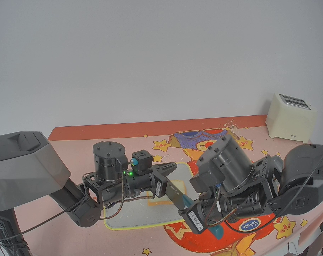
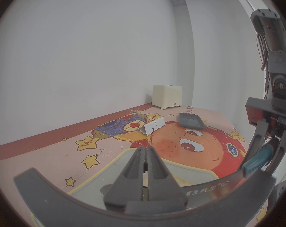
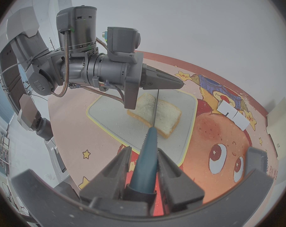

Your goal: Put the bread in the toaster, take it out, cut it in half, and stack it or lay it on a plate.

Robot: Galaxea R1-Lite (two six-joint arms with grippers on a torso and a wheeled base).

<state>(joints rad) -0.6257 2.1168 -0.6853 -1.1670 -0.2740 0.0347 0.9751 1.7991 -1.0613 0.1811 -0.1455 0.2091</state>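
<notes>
Knife between right fingers, blade across bread

- My arms: dark grey, round joint caps with screw heads.
- Left arm: green light, looped cables.
- Left end effector: wedge-shaped fingers.
- Right arm: white label.

knife: smooth metal blade, slight sheen; teal plastic handle, satin. bread: rough porous crumb, tan crust. cutting board: matt grey, looks plastic, yellow rim. toaster: cream matt casing. surface: smooth printed cover. left tool: matt dark plastic.
</notes>
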